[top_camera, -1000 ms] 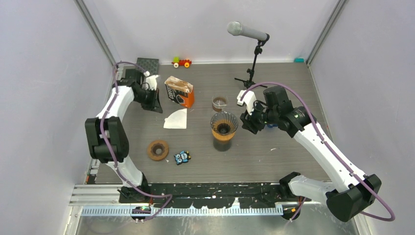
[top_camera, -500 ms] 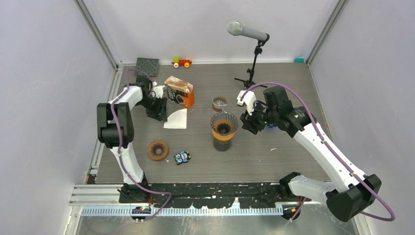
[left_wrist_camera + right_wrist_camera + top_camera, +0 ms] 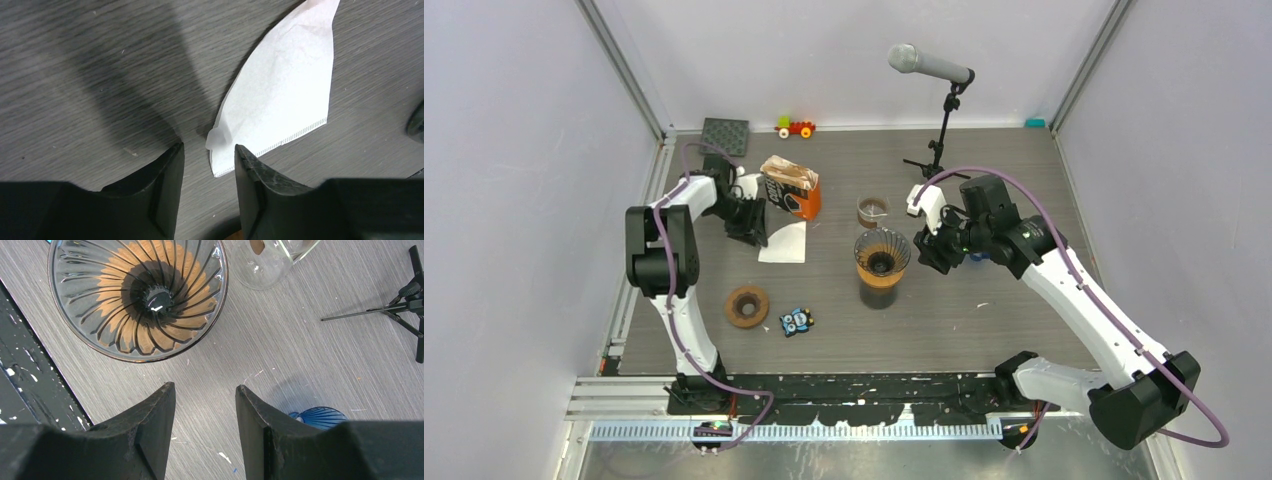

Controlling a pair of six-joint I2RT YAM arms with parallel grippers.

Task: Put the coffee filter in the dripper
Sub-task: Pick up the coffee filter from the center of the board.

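A white paper coffee filter lies flat on the table, left of the dripper, a ribbed glass cone standing on an amber server. My left gripper is low at the filter's left edge. In the left wrist view the left gripper is open, and a curled corner of the filter lies just ahead of the gap between its fingertips. My right gripper hovers just right of the dripper. In the right wrist view the right gripper is open and holds nothing, with the dripper ahead to the left.
An orange coffee bag stands right behind the filter. A small glass sits behind the dripper, and a microphone stand is at the back. A brown ring and a small toy lie in front. A blue ribbed object sits under the right gripper.
My left arm came down at the filter's edge, and its gripper went from shut to open. The right arm barely moved.
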